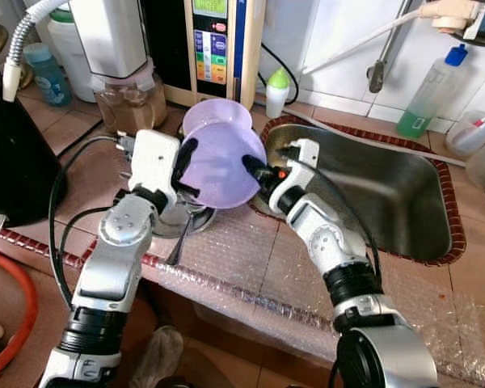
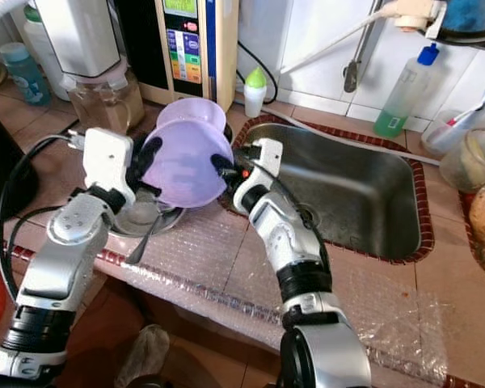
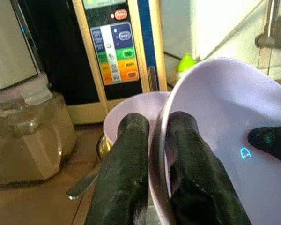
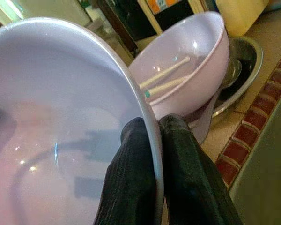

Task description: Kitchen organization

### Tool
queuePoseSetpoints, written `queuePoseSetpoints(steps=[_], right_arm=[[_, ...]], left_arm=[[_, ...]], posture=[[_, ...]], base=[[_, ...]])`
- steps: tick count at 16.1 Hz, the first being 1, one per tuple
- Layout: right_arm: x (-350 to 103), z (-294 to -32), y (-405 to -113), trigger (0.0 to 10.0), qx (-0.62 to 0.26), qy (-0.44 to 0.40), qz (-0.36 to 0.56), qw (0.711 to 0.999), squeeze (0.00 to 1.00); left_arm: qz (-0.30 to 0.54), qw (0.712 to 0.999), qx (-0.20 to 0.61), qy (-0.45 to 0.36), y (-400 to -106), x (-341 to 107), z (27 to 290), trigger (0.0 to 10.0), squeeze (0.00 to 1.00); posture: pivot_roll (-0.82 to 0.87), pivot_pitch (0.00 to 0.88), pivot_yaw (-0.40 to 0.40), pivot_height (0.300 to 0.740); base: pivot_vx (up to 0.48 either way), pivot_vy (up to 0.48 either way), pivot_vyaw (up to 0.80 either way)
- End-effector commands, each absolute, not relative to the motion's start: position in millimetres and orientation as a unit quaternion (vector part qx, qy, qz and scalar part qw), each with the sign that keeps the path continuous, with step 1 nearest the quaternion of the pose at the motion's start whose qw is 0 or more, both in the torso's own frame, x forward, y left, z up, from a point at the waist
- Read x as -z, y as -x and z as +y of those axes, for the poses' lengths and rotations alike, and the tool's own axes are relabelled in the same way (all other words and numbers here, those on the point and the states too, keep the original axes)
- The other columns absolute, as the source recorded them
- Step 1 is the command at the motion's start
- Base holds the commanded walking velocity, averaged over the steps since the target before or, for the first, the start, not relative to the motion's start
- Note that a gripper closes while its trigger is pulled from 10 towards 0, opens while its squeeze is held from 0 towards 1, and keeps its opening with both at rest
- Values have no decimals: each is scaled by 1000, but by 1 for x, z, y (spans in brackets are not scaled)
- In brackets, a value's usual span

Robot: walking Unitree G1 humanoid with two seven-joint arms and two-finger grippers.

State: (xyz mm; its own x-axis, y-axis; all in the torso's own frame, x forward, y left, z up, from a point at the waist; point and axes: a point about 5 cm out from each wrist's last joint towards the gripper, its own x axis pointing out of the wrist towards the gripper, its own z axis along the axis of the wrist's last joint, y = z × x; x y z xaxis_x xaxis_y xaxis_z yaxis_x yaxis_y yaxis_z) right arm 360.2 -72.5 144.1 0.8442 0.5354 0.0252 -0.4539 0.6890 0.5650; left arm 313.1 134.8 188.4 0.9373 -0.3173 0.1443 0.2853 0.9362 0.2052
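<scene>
Both arms are silver-grey metal with rounded joint housings and ribbed black collars near the elbows. The left gripper (image 1: 184, 168) and right gripper (image 1: 255, 167) each carry a white boxy wrist block and long matte black fingers (image 3: 126, 178). Black cables loop along both forearms. A small orange-red spot marks the right wrist.

Both silver arms reach forward and bend inward at the wrists, so the two claws face each other. The left claw (image 1: 186, 166) has its two black fingers (image 3: 126, 173) pinched nearly together on the rim of a purple bowl (image 1: 222, 166). The right claw (image 1: 255, 168) pinches the opposite rim the same way, one finger (image 4: 133, 183) inside, one outside.
</scene>
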Motion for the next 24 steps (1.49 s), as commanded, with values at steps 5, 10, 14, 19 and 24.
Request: queuePoseSetpoints(steps=[5, 10, 14, 19, 24], right_arm=[[-172, -102, -376, 0, -202, -338, 10, 919, 0], [-198, -144, -389, 0, -91, -301, -77, 946, 0], [-185, -190, -392, 0, 34, -200, -47, 978, 0], [-133, -221, -380, 0, 149, -112, 65, 980, 0], [-96, -215, -367, 0, 181, -90, 141, 969, 0]], left_arm=[[-112, 985, 99, -84, -309, -200, 159, 10000, 1000], [-93, 985, 123, -82, -305, -190, 155, 10000, 1000], [-39, 976, 194, -96, -299, -168, 145, 10000, 1000], [30, 953, 278, -118, -292, -147, 132, 10000, 1000], [57, 940, 314, -123, -289, -139, 133, 10000, 1000]], posture=[[83, 0, -43, 740], [82, 0, -40, 740], [79, 0, -37, 740], [81, 0, -30, 740], [78, 0, -24, 740]], base=[[0, 0, 0], [0, 0, 0], [0, 0, 0], [0, 0, 0], [0, 0, 0]])
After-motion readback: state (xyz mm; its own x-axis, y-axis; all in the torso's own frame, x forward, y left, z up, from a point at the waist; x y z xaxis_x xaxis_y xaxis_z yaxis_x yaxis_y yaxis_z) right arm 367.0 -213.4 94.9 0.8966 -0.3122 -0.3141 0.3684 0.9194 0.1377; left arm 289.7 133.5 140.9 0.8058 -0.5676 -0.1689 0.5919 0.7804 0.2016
